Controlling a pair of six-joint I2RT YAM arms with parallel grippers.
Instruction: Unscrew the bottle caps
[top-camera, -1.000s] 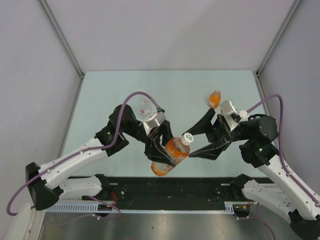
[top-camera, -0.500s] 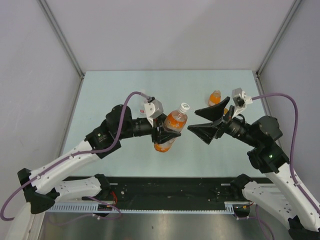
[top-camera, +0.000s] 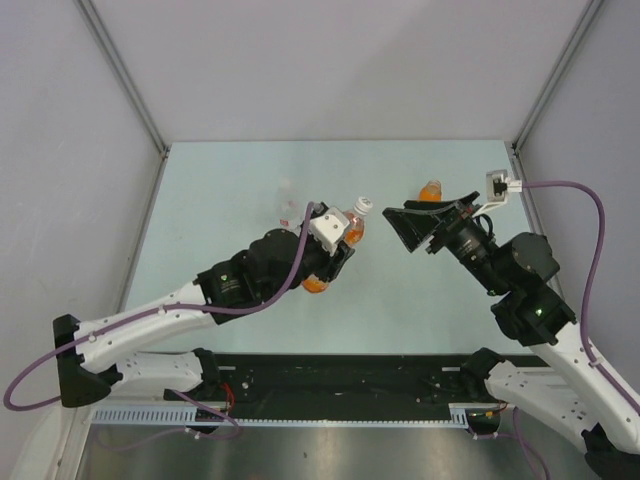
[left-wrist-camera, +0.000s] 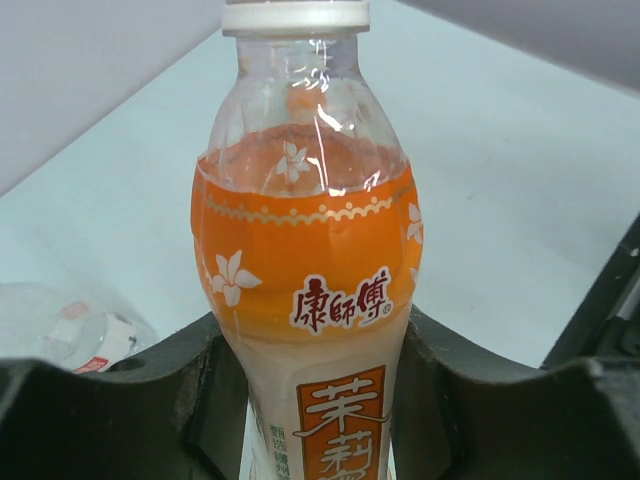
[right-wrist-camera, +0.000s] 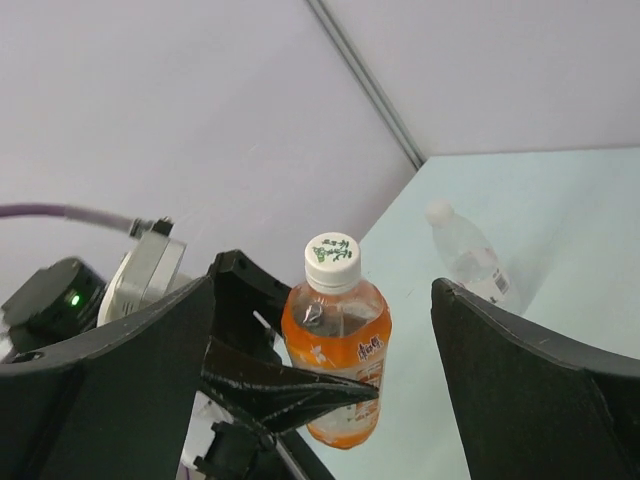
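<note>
1 orange-drink bottle is being gripped by the left end effector; the open right end effector needs centring squarely over its white cap.

Bright even light, bottle glinting (sharp focus)

We count three bottles: one clear bottle, one taller orange-drink bottle and one squat orange bottle. We count two white caps: the drink cap and the clear-bottle cap. We cannot make out a cap on the squat one. We count two arms, the left arm and the right arm, two grippers, the left gripper and the right gripper, and two purple cables.
</note>
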